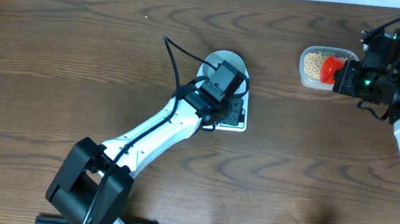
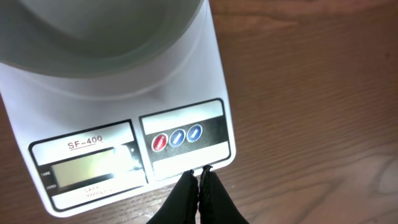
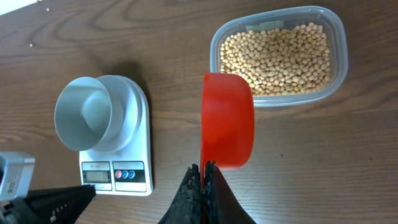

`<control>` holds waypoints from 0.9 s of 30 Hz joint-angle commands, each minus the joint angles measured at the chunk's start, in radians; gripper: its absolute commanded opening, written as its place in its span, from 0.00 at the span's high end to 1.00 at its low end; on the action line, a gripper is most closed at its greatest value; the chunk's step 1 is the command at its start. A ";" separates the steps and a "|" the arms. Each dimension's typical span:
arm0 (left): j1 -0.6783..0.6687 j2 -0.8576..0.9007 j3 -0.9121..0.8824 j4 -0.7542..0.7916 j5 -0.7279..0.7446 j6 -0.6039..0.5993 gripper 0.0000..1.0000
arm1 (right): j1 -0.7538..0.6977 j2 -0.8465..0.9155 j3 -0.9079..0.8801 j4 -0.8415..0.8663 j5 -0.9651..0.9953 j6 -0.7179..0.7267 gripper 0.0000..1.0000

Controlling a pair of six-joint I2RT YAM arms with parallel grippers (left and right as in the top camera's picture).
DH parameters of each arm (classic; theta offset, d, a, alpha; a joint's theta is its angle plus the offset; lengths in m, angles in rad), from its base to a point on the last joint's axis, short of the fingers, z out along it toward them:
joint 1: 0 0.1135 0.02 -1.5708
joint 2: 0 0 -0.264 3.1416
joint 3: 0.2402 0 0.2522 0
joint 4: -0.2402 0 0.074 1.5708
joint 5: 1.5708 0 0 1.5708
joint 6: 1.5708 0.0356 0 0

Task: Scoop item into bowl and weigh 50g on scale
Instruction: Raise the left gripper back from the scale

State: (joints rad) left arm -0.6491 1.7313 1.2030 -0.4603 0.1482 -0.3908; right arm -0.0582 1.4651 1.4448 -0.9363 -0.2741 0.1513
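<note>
The item sits in the clear tub, the bowl on the scale empty, so I judge scooping comes next: my right gripper, clamped on the red scoop, must dip in, while my left gripper, fingers together, hovers by the scale's buttons.

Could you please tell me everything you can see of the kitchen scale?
The scale is a flat white plastic-looking rectangle marked SF-400, lying level on the wooden table. Its front panel holds a pale display, with no readable digits, and three round buttons, one red, two blue. The pale bowl stands on it. The left gripper, shut, hangs at its front edge; contact unclear.
</note>
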 commanded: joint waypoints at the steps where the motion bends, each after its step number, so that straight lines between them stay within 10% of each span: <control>1: 0.000 0.000 0.007 -0.013 -0.006 0.039 0.93 | -0.004 -0.012 0.013 0.006 0.014 -0.011 0.99; 27: 0.017 -0.050 0.008 -0.014 -0.003 0.039 0.93 | -0.003 -0.012 0.013 0.020 0.013 -0.011 0.99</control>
State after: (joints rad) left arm -0.6476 1.7313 1.2030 -0.4690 0.1482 -0.3649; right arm -0.0582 1.4651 1.4448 -0.9192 -0.2684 0.1513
